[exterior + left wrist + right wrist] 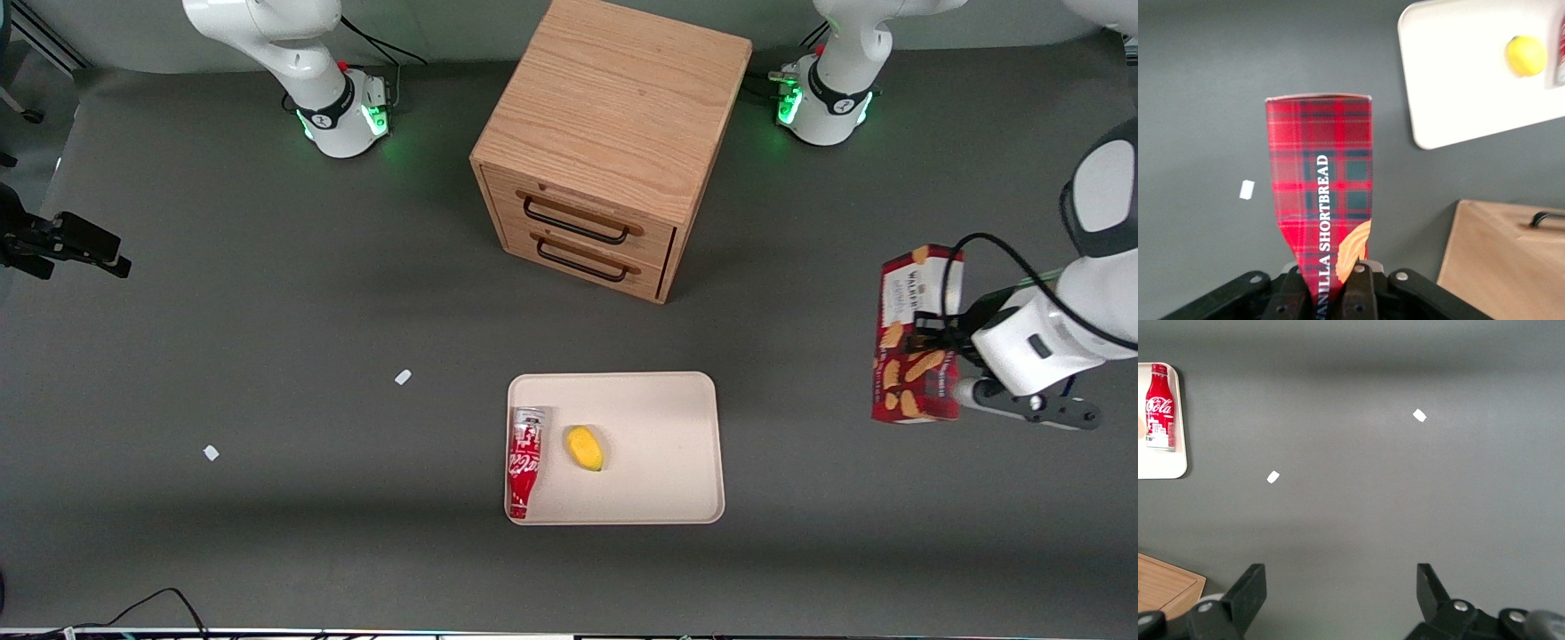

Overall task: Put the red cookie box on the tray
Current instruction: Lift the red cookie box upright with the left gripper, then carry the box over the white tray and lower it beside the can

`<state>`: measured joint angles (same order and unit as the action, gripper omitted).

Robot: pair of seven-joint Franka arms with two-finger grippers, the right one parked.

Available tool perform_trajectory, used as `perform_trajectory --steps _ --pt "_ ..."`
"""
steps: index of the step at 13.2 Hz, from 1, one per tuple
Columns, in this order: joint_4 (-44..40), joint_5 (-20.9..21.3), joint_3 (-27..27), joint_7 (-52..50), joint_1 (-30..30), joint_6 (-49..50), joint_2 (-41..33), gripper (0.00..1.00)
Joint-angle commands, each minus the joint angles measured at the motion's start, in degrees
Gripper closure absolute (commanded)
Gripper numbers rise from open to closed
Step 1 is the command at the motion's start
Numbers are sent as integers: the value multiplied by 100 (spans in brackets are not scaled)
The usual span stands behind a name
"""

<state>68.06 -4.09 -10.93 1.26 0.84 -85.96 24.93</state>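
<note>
Toward the working arm's end of the bench, the tool is clamped on the red cookie box, held aloft, well apart from the tray.

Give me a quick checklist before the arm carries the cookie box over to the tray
1. Grip: tool shut on the red cookie box: ok.
2. Box lifted off the table: ok.
3. Box over the tray: not ok; it is off toward the working arm's end.
4. Free space on tray: ok; the side nearer the box is bare.
5. Things to avoid: soda bottle and yellow fruit lie on the tray: ok.
6. Wooden cabinet off the straight path: ok.
</note>
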Motion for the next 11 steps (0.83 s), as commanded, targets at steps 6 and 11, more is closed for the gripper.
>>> perform_trajectory --steps 6,11 --pt "-1190 -4 65 -722 -1058 -1157 1768 100" --pt "-1111 400 91 -1558 -1639 -2230 2559 100"
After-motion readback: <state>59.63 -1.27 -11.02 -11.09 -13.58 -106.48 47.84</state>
